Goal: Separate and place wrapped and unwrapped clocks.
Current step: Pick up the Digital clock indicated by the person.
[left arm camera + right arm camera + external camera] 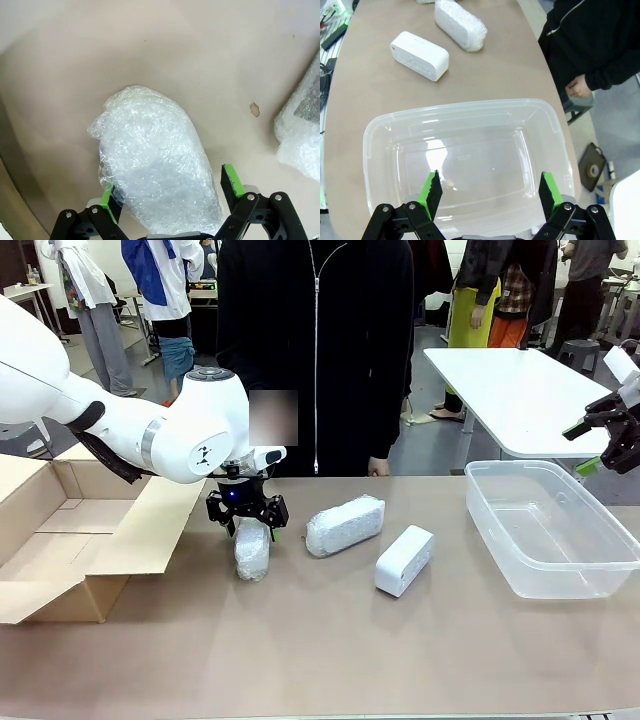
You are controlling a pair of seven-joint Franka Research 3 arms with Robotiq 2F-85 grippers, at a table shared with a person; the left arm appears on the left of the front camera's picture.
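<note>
One wrapped bundle (252,555) is straddled on the table (350,650) by the spread, unclamped left gripper (251,529) beside the open cardboard box (60,530), while the second bundle (345,525) and the unwrapped clock (404,560) lie between it and the clear tub (479,516), over whose bare bottom the right gripper (490,182) is held spread.

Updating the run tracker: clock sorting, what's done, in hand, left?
Done: nothing placed. In hand: the left gripper straddles one crinkly bubble-wrapped bundle, pads not yet clamped. Left: that bundle, the second bubble-wrapped bundle and the smooth white plastic block all lie on the brown table; the right gripper hangs open over the clear plastic tub.
</note>
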